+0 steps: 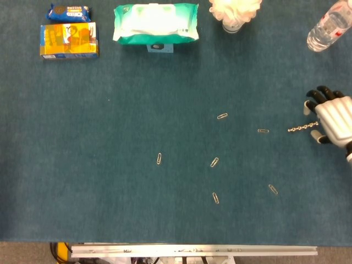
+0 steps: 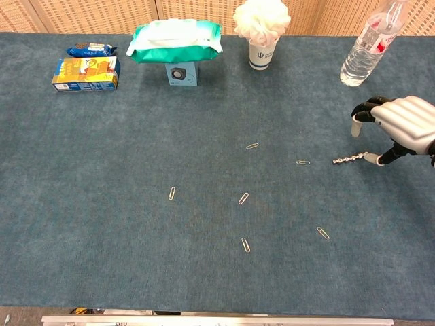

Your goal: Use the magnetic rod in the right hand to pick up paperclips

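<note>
The paperclips lay scattered on the blue surface, to the left of the rod. The magnetic rod lay flat farther right, its long way running left to right. The right hand hovered open at its right end, fingers spread, holding nothing. The left hand was not seen.

Six paperclips lie left of the robot hand, one magnetic rod at its fingertips, and one water bottle beyond it.
</note>
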You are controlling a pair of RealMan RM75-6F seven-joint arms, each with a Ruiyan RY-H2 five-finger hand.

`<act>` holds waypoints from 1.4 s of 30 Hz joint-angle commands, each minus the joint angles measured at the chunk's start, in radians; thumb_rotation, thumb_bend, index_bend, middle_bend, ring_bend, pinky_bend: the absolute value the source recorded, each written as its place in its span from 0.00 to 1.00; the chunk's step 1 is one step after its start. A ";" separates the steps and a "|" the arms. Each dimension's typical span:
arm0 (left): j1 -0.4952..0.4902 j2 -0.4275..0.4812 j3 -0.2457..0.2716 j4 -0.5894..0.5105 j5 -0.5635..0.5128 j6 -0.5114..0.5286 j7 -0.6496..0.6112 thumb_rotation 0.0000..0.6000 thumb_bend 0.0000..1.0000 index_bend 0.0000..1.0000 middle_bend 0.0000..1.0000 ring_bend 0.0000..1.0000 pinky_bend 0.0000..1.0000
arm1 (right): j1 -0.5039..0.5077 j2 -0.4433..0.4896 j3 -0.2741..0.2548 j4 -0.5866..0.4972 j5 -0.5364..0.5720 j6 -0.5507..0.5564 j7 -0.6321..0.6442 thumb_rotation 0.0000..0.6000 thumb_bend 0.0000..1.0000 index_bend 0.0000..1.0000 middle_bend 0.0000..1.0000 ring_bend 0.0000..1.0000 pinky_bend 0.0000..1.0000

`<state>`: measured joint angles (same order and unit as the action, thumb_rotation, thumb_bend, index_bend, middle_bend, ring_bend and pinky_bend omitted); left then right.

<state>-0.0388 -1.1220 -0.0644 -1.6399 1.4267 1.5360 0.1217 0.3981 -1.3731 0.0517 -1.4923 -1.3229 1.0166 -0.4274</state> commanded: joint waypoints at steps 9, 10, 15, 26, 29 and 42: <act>-0.004 -0.004 -0.003 0.002 -0.016 -0.016 0.019 1.00 0.05 0.22 0.16 0.14 0.30 | 0.009 0.003 -0.009 0.006 0.011 0.002 0.000 1.00 0.20 0.43 0.24 0.14 0.30; -0.003 -0.005 -0.003 0.001 -0.016 -0.014 0.022 1.00 0.05 0.22 0.16 0.14 0.30 | 0.009 0.005 -0.010 0.004 0.011 0.005 0.000 1.00 0.20 0.43 0.24 0.14 0.30; -0.001 -0.006 -0.001 -0.001 -0.010 -0.010 0.026 1.00 0.05 0.22 0.16 0.14 0.30 | 0.008 0.009 -0.016 0.000 0.011 0.013 0.001 1.00 0.20 0.43 0.24 0.14 0.30; 0.000 0.000 -0.004 -0.002 -0.013 -0.010 0.013 1.00 0.05 0.22 0.16 0.14 0.30 | 0.025 -0.006 -0.022 0.006 0.034 -0.008 -0.021 1.00 0.20 0.44 0.24 0.14 0.30; 0.001 0.000 -0.004 -0.002 -0.012 -0.010 0.012 1.00 0.05 0.22 0.16 0.14 0.30 | 0.029 -0.010 -0.025 0.005 0.036 -0.009 -0.029 1.00 0.20 0.44 0.24 0.14 0.30; 0.003 0.003 -0.004 -0.002 -0.011 -0.007 0.004 1.00 0.05 0.22 0.16 0.14 0.30 | 0.048 -0.035 -0.034 0.011 0.057 -0.028 -0.065 1.00 0.22 0.46 0.24 0.14 0.30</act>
<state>-0.0354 -1.1194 -0.0690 -1.6417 1.4154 1.5295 0.1257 0.4442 -1.4066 0.0184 -1.4822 -1.2674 0.9900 -0.4903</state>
